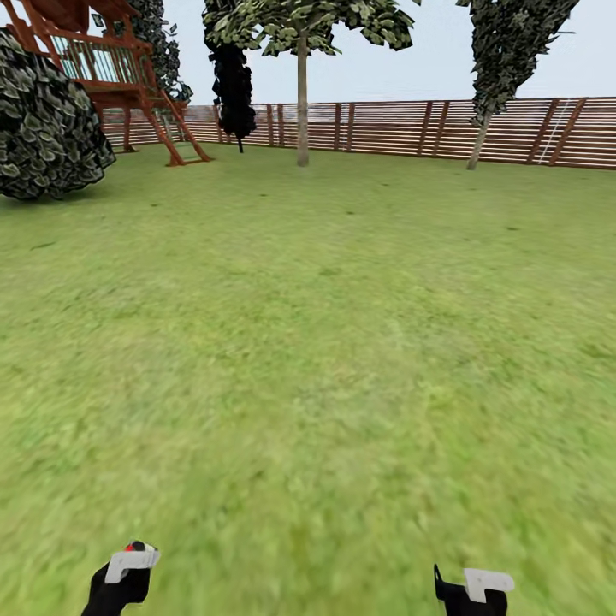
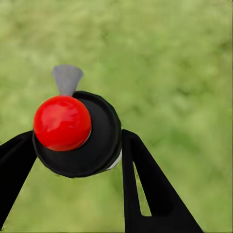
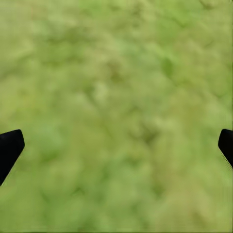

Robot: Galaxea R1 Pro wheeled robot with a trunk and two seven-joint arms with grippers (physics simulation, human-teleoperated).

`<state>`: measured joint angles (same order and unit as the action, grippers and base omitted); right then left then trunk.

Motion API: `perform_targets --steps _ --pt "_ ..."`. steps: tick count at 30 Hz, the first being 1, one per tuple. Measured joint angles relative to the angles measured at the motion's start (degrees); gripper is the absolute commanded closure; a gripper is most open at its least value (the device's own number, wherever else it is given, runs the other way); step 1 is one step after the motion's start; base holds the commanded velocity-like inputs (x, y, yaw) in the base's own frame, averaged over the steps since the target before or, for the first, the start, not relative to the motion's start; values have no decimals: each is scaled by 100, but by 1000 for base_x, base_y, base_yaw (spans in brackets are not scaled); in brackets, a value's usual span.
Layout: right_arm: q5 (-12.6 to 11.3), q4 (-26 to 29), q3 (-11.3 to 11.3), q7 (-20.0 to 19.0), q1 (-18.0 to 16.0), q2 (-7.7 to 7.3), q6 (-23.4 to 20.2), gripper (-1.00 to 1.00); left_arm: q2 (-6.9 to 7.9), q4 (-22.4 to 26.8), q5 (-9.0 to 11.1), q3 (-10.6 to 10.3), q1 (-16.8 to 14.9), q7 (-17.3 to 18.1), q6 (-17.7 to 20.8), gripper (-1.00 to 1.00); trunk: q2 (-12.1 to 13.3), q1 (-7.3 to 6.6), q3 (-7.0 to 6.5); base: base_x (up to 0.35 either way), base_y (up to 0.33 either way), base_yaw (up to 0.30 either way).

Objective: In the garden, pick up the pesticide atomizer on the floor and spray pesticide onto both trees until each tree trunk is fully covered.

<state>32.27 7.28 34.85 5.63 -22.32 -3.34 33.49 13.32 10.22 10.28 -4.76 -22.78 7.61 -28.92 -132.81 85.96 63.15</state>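
My left gripper is shut on the pesticide atomizer, which has a black round cap, a red knob and a grey nozzle. In the head view it sits at the lower left, with the red knob of the atomizer showing above the left gripper. At the lower right my right gripper is open over grass, with nothing between its fingers. Far ahead stand two trees: one straight pale trunk near the fence, and a thinner leaning trunk to the right. No white specks show.
Open lawn stretches ahead to a brown slat fence. A red-brown wooden play structure and a large dark bush stand at the far left. A near-black column tree stands beside the structure.
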Motion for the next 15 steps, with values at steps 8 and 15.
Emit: perform_targets --steps 8,15 --pt "7 -8 -4 0 3 0 0 -100 -41 -75 92 566 431 -260 -106 100 0 0 0 341 0 0" --pt "7 -8 -4 0 6 0 0 -100 -55 -69 443 715 558 -267 -189 100 0 0 0 341 0 0"
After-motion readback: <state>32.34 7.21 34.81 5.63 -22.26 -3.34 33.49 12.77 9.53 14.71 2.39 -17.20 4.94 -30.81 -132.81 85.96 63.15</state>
